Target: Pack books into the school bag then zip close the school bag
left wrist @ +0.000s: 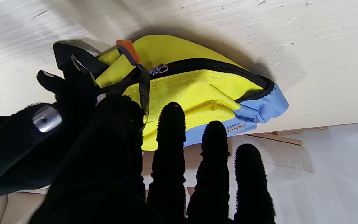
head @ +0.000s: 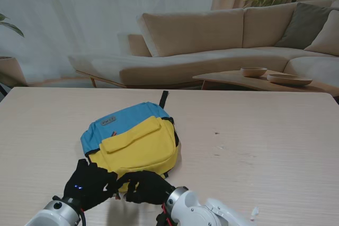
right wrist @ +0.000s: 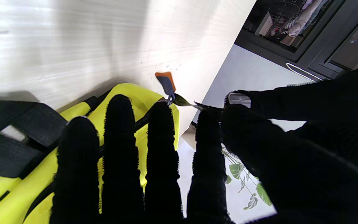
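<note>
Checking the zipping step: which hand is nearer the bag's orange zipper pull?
Right. The right hand pinches a tab beside the orange zipper pull; the left hand sits left of it, at the school bag's near corner.

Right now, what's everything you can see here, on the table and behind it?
School bag: one, yellow front with blue back, lying flat on the table near me, left of centre.
Zip pull: one, orange tab, at the bag's near end by the zip.
Table: one, pale wood.
Sofa: one, beige, farther from me, behind the table.
Cushion: one, grey-green, on the sofa's right end.
Coffee table: one, light wood, before the sofa.
Bowls: two, tan, on the coffee table.
Left robot hand: one, black glove, at the bag's near end.
Right robot hand: one, black glove, beside the left.
</note>
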Robot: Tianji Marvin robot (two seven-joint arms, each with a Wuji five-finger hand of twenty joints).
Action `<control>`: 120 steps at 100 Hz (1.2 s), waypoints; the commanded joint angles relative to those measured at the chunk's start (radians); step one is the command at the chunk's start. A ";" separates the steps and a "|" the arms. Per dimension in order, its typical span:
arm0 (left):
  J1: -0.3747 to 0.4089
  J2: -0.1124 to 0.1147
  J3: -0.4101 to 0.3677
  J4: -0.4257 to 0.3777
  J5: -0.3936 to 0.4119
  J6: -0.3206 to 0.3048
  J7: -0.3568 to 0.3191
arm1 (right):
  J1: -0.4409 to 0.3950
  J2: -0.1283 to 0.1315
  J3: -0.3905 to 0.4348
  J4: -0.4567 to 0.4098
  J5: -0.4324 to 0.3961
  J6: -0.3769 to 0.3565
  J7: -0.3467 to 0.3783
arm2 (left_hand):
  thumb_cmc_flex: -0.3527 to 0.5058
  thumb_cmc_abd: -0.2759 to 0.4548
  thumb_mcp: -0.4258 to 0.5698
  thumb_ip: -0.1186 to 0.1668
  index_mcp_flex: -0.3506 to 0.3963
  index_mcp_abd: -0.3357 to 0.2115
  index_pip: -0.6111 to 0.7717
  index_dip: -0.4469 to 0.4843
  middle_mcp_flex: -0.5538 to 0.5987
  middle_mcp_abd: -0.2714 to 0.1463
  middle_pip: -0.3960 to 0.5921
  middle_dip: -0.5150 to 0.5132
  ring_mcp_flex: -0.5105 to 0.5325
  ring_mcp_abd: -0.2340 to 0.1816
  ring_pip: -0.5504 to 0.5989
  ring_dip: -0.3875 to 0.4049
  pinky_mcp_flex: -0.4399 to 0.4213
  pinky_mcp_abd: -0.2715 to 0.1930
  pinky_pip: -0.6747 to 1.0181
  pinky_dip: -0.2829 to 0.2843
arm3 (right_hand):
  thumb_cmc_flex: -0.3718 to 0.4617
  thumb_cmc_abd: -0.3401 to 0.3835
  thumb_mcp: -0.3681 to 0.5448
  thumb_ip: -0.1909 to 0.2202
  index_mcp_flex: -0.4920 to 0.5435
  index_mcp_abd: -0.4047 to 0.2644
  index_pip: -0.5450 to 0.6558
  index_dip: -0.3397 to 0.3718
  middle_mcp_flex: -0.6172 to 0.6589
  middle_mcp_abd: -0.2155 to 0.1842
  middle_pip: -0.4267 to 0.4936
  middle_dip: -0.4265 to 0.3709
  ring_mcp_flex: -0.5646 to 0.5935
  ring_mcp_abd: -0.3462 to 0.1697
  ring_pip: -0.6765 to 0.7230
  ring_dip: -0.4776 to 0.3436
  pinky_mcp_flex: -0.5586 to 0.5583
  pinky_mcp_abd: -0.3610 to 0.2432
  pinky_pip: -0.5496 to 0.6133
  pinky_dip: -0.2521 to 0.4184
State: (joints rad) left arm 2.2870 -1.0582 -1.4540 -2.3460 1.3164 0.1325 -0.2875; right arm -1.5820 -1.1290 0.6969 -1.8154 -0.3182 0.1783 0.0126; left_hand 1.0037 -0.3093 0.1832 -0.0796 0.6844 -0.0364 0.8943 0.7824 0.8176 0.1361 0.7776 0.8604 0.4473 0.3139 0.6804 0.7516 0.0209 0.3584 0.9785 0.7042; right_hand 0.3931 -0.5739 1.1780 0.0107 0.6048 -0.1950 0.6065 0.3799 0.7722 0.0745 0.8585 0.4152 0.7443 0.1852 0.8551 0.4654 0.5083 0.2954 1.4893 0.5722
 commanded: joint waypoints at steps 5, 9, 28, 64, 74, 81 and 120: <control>0.002 -0.003 -0.003 -0.011 -0.014 -0.006 -0.023 | 0.001 -0.010 -0.014 0.005 0.013 -0.002 0.025 | 0.024 0.014 0.048 0.020 0.028 -0.080 0.039 0.001 0.007 -0.014 0.004 0.002 0.002 0.014 0.005 0.006 -0.009 0.037 0.042 0.010 | 0.025 -0.028 0.032 -0.041 0.043 -0.066 0.017 0.030 0.030 0.016 0.010 0.010 0.051 0.006 0.028 0.015 0.013 0.022 0.053 0.019; 0.001 -0.003 -0.003 -0.011 -0.019 -0.008 -0.023 | 0.005 -0.011 -0.019 0.007 0.013 0.001 0.026 | 0.024 0.014 0.047 0.020 0.028 -0.080 0.039 0.002 0.006 -0.013 0.003 0.001 0.001 0.015 0.004 0.006 -0.009 0.037 0.042 0.010 | 0.025 -0.029 0.032 -0.042 0.044 -0.069 0.013 0.033 0.033 0.015 0.009 0.011 0.052 0.005 0.029 0.015 0.013 0.022 0.053 0.019; -0.003 -0.002 -0.006 -0.010 -0.045 -0.016 -0.026 | 0.034 -0.021 -0.054 0.026 0.018 0.019 0.020 | 0.025 0.013 0.048 0.021 0.029 -0.079 0.038 0.001 0.009 -0.014 0.003 0.002 0.002 0.015 0.004 0.007 -0.009 0.037 0.042 0.010 | 0.034 -0.034 0.032 -0.045 0.059 -0.078 -0.004 0.042 0.045 0.009 0.010 0.015 0.058 0.005 0.040 0.017 0.016 0.022 0.056 0.020; -0.033 -0.002 -0.015 0.031 -0.111 -0.021 0.002 | 0.053 -0.038 -0.095 0.059 0.000 0.026 -0.018 | -0.007 0.018 0.046 0.026 -0.065 -0.050 -0.035 -0.039 -0.066 -0.013 -0.096 -0.084 -0.029 0.017 -0.063 -0.037 -0.021 0.035 0.014 -0.006 | 0.067 -0.144 -0.032 -0.215 0.383 -0.012 0.487 0.087 0.200 0.019 0.082 0.070 0.177 0.023 0.130 0.031 0.068 0.055 0.070 0.021; -0.025 -0.004 -0.025 0.038 -0.138 -0.023 0.033 | 0.051 -0.038 -0.094 0.063 -0.003 0.024 -0.022 | -0.098 0.031 0.075 0.029 -0.207 -0.011 -0.193 -0.115 -0.203 -0.004 -0.249 -0.250 -0.075 0.013 -0.178 -0.116 -0.041 0.032 -0.046 -0.035 | 0.071 -0.147 -0.023 -0.217 0.383 -0.006 0.485 0.103 0.199 0.022 0.083 0.076 0.174 0.025 0.131 0.029 0.067 0.057 0.069 0.020; -0.017 -0.008 -0.034 0.047 -0.153 -0.025 0.078 | 0.047 -0.037 -0.091 0.063 -0.009 0.018 -0.023 | -0.180 0.066 0.144 0.031 -0.262 0.004 -0.286 -0.166 -0.279 -0.007 -0.348 -0.318 -0.104 0.009 -0.243 -0.153 -0.053 0.030 -0.097 -0.055 | 0.073 -0.146 -0.021 -0.219 0.382 -0.002 0.475 0.105 0.195 0.023 0.077 0.076 0.171 0.027 0.128 0.026 0.065 0.058 0.068 0.019; -0.151 -0.017 -0.058 0.205 -0.247 -0.033 0.181 | 0.009 -0.010 -0.048 0.042 -0.042 -0.039 0.003 | -0.236 0.081 0.208 0.045 -0.379 -0.036 -0.418 -0.301 -0.400 -0.025 -0.473 -0.406 -0.201 -0.016 -0.397 -0.224 -0.106 0.011 -0.267 -0.097 | 0.085 -0.146 -0.020 -0.220 0.384 0.001 0.445 0.099 0.198 0.026 0.044 0.065 0.167 0.026 0.099 0.009 0.059 0.057 0.059 0.015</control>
State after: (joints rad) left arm 2.1666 -1.0719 -1.5044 -2.1651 1.0877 0.0991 -0.0899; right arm -1.5546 -1.1442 0.6455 -1.7665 -0.3545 0.1500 -0.0017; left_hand 0.7843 -0.2542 0.3569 -0.0794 0.3525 -0.0514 0.4889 0.4982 0.4565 0.1246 0.3112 0.4690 0.2890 0.3112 0.3143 0.5457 -0.0531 0.3596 0.7527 0.6265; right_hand 0.4452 -0.7157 1.1741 -0.1651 0.9604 -0.1666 1.0515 0.4717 0.9539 0.0764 0.9064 0.4778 0.8705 0.2058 0.9616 0.4777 0.5617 0.3440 1.5014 0.5729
